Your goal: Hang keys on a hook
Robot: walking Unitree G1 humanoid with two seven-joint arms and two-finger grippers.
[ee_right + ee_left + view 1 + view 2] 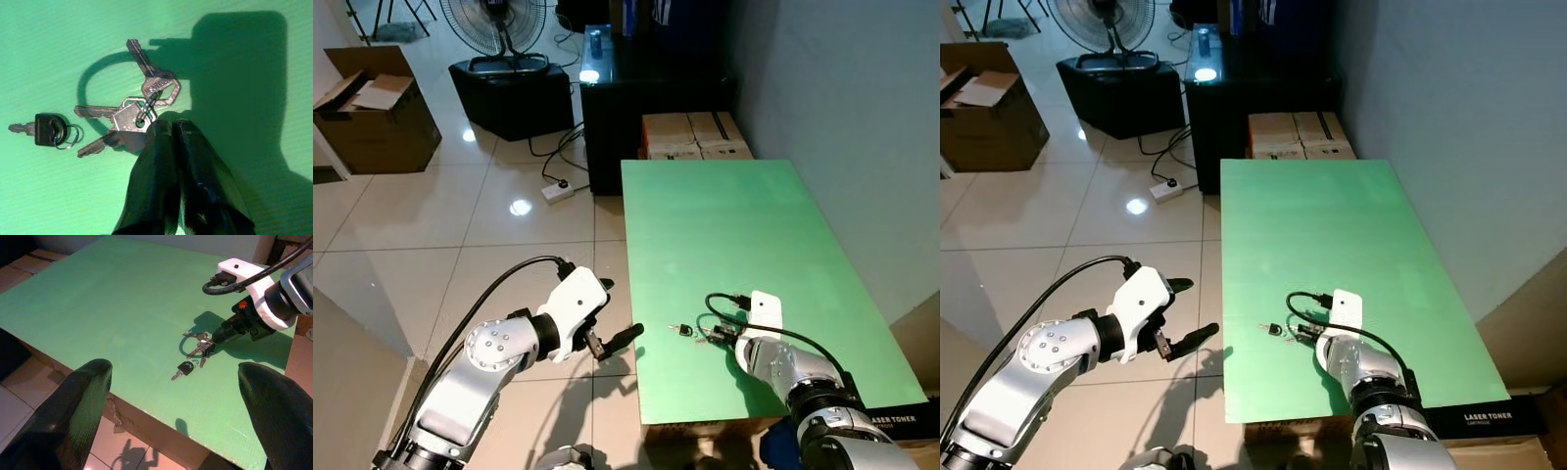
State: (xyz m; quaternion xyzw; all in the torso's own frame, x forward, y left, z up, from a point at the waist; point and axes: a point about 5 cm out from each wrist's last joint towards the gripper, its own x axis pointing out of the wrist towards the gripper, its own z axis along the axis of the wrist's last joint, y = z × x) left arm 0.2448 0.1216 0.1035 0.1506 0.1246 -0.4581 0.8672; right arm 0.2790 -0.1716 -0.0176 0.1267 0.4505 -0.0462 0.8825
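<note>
**Right hand pinched shut at a key bunch on the green table**

A bunch of keys (pixel 142 110) is seen lying flat on the green table (pixel 734 225), near its front edge and toward the robot's left side of the top. The silver keys are fanned out from a common ring: one blade is pointed away from the hand, two others are splayed sideways toward a separate black-headed key (pixel 46 129). That key is laid just beside the bunch, apart from it, with its blade pointed away from the bunch and a small ring at its head. The shadow of the right hand's cable is curved round the far side of the bunch.

The right hand (pixel 168 128) is lowered onto the table with its two black fingers pressed together, their tips touching the edge of the bunch; whether a key is actually pinched between them cannot be told. The left hand (pixel 607 318) is held off the table's left edge, over the tiled floor (pixel 460 225), with its fingers spread wide and nothing in them.

Beyond the table's far end, cardboard boxes (pixel 695 135) are stacked against a black cabinet (pixel 646 108). A fan (pixel 499 24) is stood on a black box (pixel 514 93) farther back, a power strip (pixel 558 189) with cables is left on the floor, and an open carton (pixel 372 108) is seen at the far left. A grey wall (pixel 852 117) is run along the table's right side.
</note>
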